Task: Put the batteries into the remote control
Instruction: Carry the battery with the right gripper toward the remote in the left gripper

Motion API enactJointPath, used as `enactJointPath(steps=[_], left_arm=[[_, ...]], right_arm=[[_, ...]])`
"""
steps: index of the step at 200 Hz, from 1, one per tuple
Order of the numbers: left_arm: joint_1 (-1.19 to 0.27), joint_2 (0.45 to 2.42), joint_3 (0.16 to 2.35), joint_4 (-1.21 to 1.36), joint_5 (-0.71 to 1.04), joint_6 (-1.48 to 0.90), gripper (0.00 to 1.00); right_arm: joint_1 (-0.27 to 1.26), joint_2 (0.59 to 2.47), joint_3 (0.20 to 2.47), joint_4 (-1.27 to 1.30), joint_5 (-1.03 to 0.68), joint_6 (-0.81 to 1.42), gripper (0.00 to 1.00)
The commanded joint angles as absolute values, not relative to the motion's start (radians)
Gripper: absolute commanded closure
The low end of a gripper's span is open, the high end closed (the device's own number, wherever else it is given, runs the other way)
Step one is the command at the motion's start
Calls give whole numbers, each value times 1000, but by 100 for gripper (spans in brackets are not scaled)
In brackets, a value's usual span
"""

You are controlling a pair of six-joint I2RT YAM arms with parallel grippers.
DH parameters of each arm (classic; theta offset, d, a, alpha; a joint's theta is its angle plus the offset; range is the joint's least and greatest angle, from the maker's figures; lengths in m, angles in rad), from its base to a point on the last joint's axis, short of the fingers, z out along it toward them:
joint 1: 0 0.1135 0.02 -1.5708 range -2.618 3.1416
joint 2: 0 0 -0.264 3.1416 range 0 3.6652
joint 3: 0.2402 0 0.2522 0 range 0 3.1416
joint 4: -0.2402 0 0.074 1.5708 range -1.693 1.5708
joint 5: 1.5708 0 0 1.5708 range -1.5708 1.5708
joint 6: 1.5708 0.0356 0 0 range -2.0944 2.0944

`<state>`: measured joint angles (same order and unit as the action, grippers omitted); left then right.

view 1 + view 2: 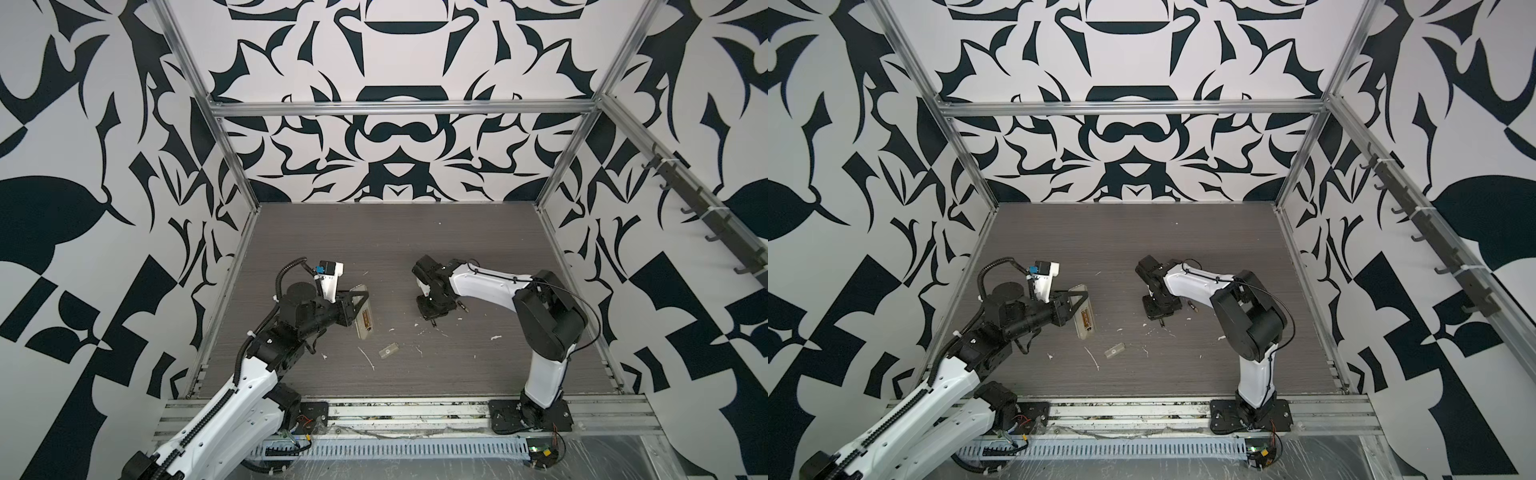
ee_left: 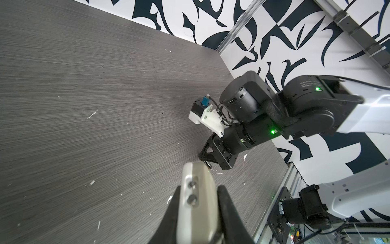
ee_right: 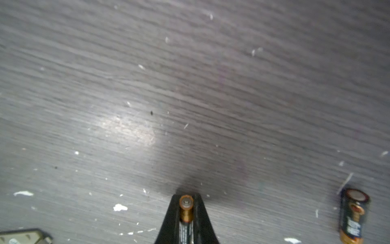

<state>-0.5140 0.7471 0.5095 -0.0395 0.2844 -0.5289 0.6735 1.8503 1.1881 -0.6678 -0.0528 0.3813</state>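
Early stage, nothing loaded yet
left gripper (image 1: pixel 358 309) clamps the slim white plastic remote control (image 2: pixel 200 181); right gripper (image 3: pixel 186 200) pinches one small dark copper-tipped battery (image 3: pixel 186 213) — second battery (image 3: pixel 352 217) lies loose nearby

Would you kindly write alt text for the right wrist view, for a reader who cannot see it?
The right gripper is shut on a battery, its copper tip pointing outward, over the grey wood-grain table. A second battery lies loose on the table nearby, among white flecks.
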Motion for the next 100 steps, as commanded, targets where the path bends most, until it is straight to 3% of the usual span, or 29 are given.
enactJointPath(steps=[1,100], left_arm=[[-516,763,527,-3,281,-541,98],[-517,773,546,-20,285,-524,99]], right_arm=[[670,1789,1167,-620,-75,369,100],[670,1692,1138,-567,-63,370,100]])
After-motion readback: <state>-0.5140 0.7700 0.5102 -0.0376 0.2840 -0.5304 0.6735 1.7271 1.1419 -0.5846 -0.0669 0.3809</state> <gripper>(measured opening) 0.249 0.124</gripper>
